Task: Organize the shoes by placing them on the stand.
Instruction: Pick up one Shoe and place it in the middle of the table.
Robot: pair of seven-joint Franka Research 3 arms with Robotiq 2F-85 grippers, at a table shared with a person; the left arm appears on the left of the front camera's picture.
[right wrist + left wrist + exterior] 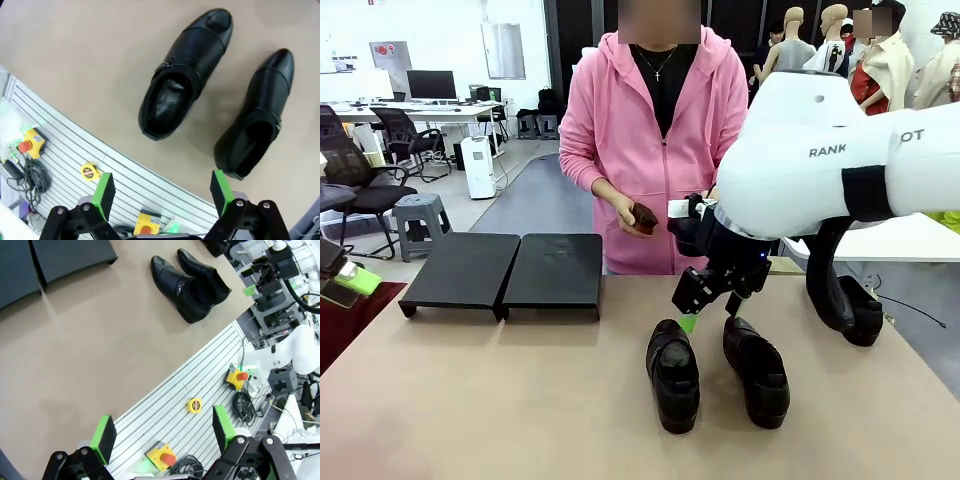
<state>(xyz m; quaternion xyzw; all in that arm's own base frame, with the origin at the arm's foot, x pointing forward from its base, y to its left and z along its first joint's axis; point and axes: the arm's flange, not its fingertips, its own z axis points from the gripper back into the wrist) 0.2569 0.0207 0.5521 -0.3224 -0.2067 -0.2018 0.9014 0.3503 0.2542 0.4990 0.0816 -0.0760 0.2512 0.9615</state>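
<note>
**A:** Two shoes [673, 375] lie side by side on the tabletop [470, 400] in the front view. The stand [505, 272] sits to the left of the shoes and farther back, with nothing on it.

**B:** And the hands?

**A:** The right hand [710, 314] hangs well above the shoes with its fingers spread wide. The left hand [348, 280] waits well left of the shoes, out past the stand. A person [655, 130] stands behind the shoes.

**B:** Left wrist view?

**A:** The left hand [163, 434] is wide and empty. The shoes [187, 287] are far ahead of it, and the stand [50, 260] is off to one side of them.

**B:** Right wrist view?

**A:** The right hand [161, 194] gapes wide with nothing between its pads. The shoes [184, 75] lie ahead of it, close together.

**B:** What worries you?

**A:** That closeness. I'd guess a finger coming down between the shoes could shove the neighbour or pinch both. The leather is glossy, so a shallow grip may slip during the carry. If the stand's top slopes, a shoe let go too high could slide off.
</note>
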